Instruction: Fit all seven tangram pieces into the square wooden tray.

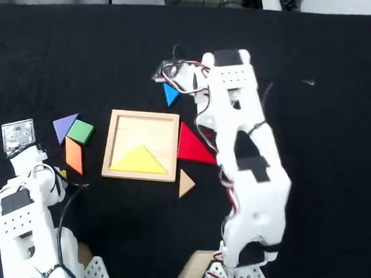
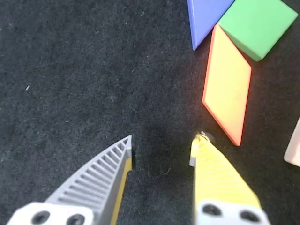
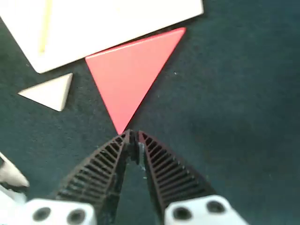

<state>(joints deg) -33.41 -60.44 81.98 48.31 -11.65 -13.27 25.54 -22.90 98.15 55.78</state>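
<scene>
Black cloth covers the table on which the work is set out. At the left, the left gripper hangs over bare cloth with its jaws apart and nothing between them. Just beyond its tips lie the orange parallelogram, the green square and the purple triangle, clustered close together. The square wooden tray sits at centre and holds one piece, the yellow triangle, laid against its near edge. The blue triangle lies beyond the tray's far right corner. The red triangle lies on the cloth against the tray's right side, with the tan triangle just beside its near corner. The right gripper has its jaws together above the red triangle's outer corner, and the corner is not nipped between them. Judged from this layout, the task is at an early stage, with one piece seated and six outside, and the red triangle is the piece about to be taken. The next move calls for shifting it over the rim and seating a short edge against the yellow triangle. The high view gives the whole layout but hides the right jaws under the arm. The right wrist view shows the shut jaws above the corner, and the left wrist view supplies the left jaw gap
</scene>
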